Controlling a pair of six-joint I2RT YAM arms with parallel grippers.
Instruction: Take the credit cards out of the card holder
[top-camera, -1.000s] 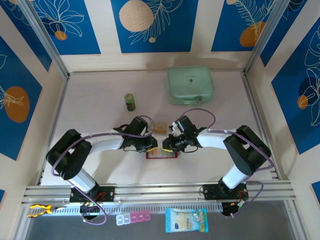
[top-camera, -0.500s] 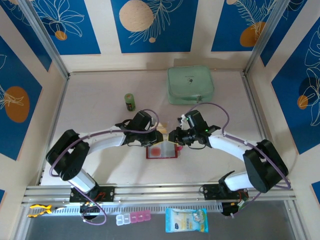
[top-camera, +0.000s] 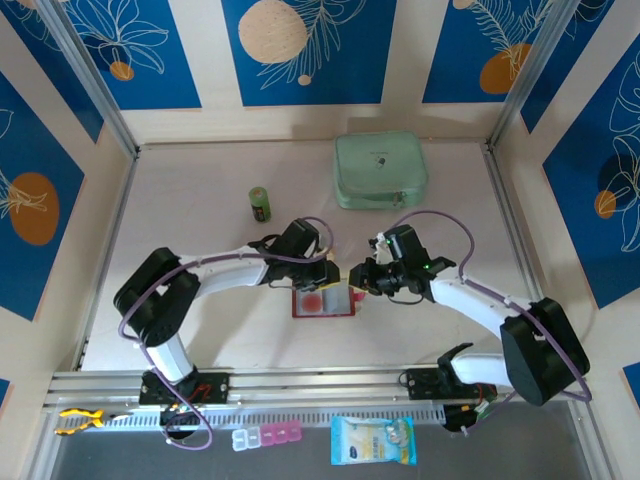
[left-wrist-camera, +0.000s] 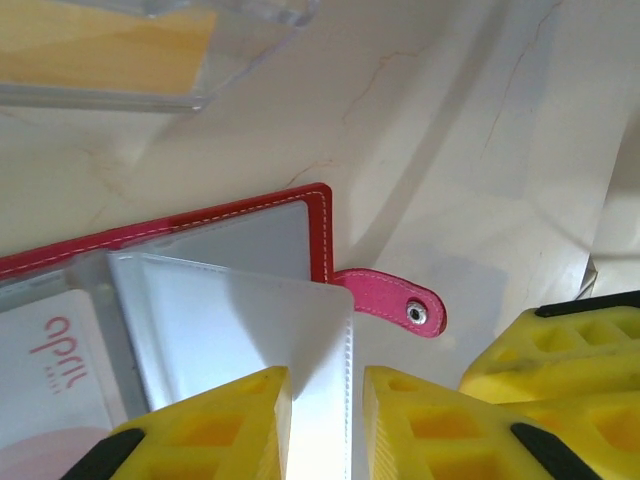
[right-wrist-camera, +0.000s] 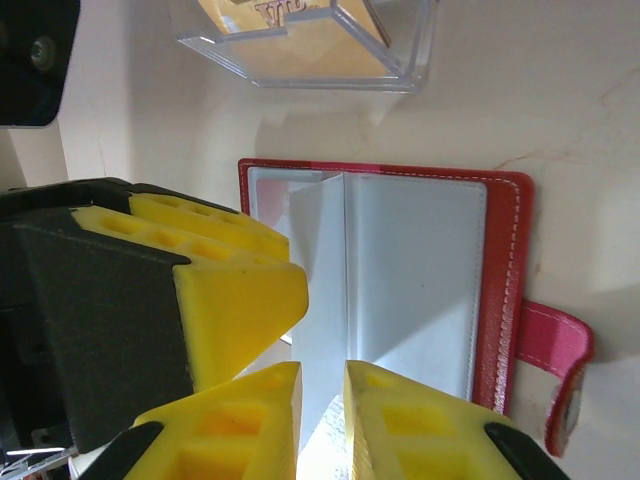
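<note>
Left pincer (left-wrist-camera: 325, 425) is part open above the red card holder (right-wrist-camera: 508, 250), with its yellow fingers (left-wrist-camera: 215, 425) apart. Right pincer (right-wrist-camera: 320, 420) sits just beside it and is part open too. The card holder lies open and flat on the worktop (top-camera: 200, 200), near the middle, with its red tab (left-wrist-camera: 385, 298) sticking out to the right. A white card (left-wrist-camera: 60, 370) with red lettering is tucked in a pocket on the left half. Just past the holder's far edge sits a clear plastic box (right-wrist-camera: 400, 45) with a tan card (right-wrist-camera: 290, 40) inside. Further back there's a mint case (top-camera: 380, 170) and a small green cylinder (top-camera: 260, 203).
</note>
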